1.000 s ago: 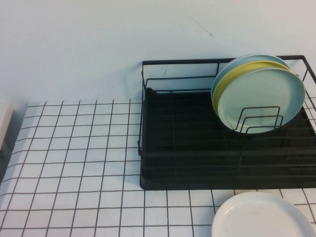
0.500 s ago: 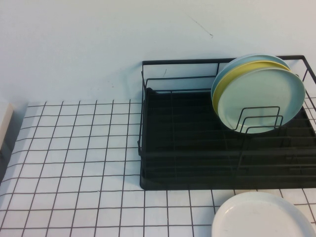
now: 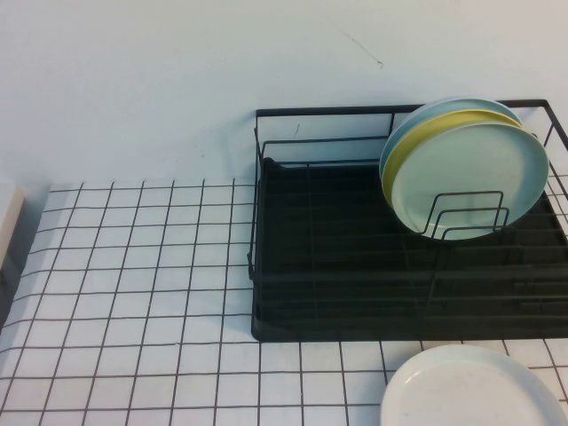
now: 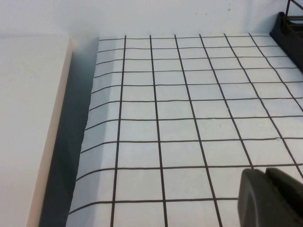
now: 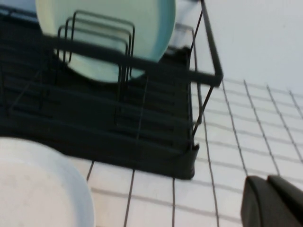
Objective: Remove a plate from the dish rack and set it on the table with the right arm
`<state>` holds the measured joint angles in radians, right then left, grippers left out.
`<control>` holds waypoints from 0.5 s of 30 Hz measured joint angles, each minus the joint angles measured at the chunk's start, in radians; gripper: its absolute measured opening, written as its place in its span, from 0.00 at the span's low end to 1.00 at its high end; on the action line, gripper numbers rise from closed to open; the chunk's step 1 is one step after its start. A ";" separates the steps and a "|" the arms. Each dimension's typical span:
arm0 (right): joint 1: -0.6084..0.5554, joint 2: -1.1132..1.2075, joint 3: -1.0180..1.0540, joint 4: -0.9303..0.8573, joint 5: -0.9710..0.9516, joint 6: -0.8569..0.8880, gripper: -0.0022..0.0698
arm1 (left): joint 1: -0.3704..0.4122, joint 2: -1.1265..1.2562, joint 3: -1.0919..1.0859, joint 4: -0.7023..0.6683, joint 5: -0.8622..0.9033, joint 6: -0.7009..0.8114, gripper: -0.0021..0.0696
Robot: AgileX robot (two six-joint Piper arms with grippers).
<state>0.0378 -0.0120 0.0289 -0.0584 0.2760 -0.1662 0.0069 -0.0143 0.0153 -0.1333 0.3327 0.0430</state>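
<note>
Mint plate (image 3: 469, 180) stands upright in dish rack (image 3: 337, 266) w/ yellow plate (image 3: 401, 151) behind, white plate (image 3: 470, 390) on table (image 3: 133, 293) nearby; left gripper (image 4: 272, 196) & right gripper (image 5: 272, 201) hover over table, both pinched together, holding nothing.

I count one dish rack (image 3: 404, 266), two mint plates (image 3: 470, 182), one yellow plate (image 3: 399, 155), one white plate (image 3: 470, 390), two grippers, left gripper (image 4: 272, 198), right gripper (image 5: 274, 203).
</note>
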 joint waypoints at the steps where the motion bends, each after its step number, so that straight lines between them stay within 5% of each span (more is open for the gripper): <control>1: 0.000 0.000 0.001 -0.002 -0.046 -0.002 0.03 | 0.000 0.000 0.000 0.000 0.000 0.000 0.02; 15: 0.000 0.000 0.001 0.006 -0.931 0.066 0.03 | 0.000 0.000 0.000 0.000 0.000 0.000 0.02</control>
<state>0.0378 -0.0120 0.0304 -0.0521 -0.6554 -0.1000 0.0069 -0.0143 0.0153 -0.1333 0.3327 0.0430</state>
